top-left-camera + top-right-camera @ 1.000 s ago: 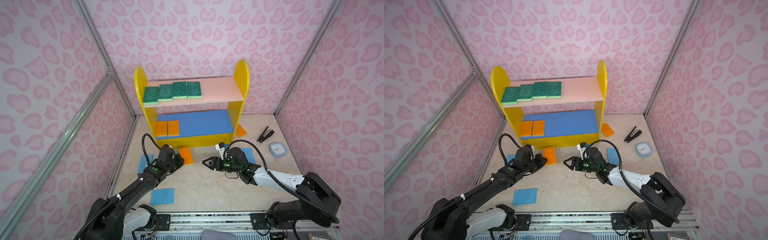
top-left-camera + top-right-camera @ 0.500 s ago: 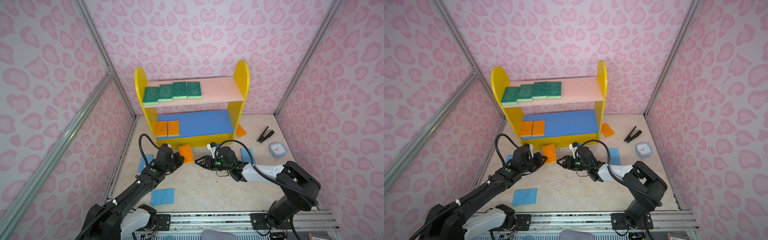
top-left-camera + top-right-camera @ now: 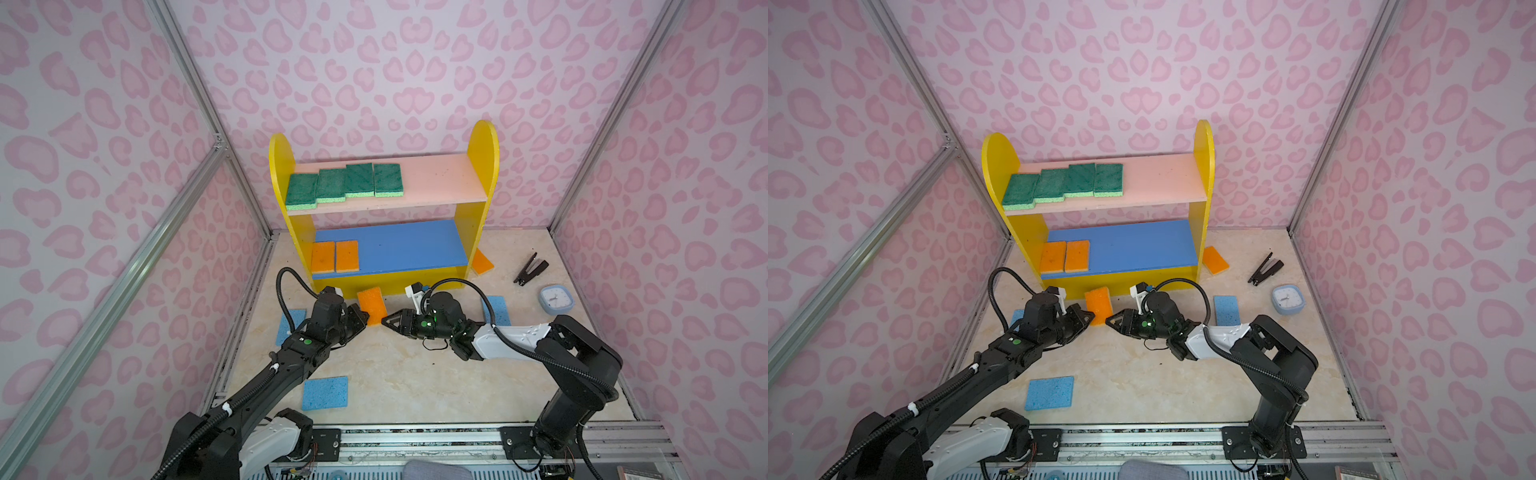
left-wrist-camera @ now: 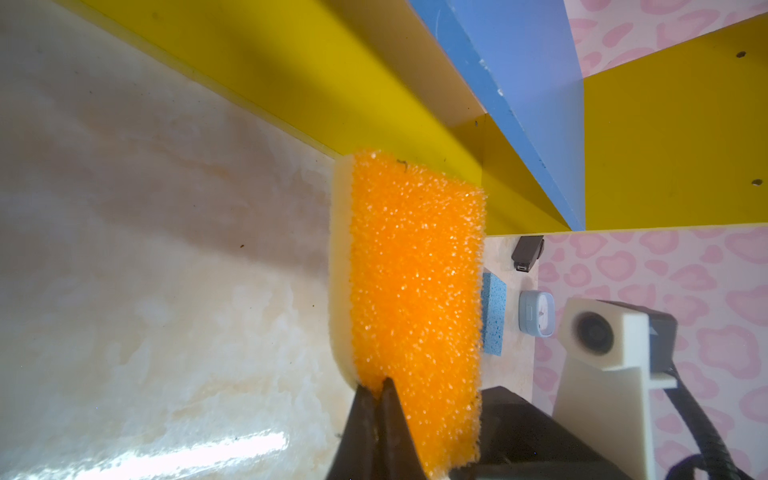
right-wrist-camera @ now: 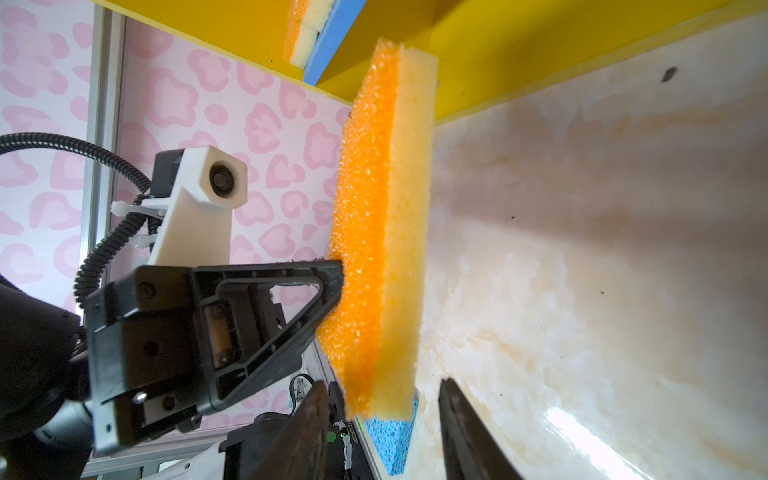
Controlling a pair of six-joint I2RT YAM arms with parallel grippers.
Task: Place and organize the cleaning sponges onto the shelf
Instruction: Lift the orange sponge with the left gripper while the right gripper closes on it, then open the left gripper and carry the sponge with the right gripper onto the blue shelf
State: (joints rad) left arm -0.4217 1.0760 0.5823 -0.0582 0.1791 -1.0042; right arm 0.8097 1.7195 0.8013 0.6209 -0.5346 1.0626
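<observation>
My left gripper (image 4: 376,387) is shut on one edge of an orange-over-yellow sponge (image 3: 371,304), held on edge just in front of the shelf (image 3: 478,232). My right gripper (image 5: 383,384) stands open, with that sponge's other end (image 5: 386,232) between its jaws and gaps on both sides. In both top views the two grippers, left (image 3: 1088,319) and right (image 3: 1109,321), face each other across the sponge's lower end. Several green sponges (image 3: 345,183) line the pink board, and two orange ones (image 3: 335,257) lie on the blue board.
On the floor lie an orange sponge (image 3: 482,262) right of the shelf and three blue sponges (image 3: 325,392) (image 3: 497,309) (image 3: 291,326). A black stapler (image 3: 531,268) and a light-blue clock (image 3: 555,299) sit at the right. Pink walls enclose the floor.
My right gripper has slid left up to the held sponge while its jaws narrowed around the sponge's end. The left gripper and sponge have barely moved.
</observation>
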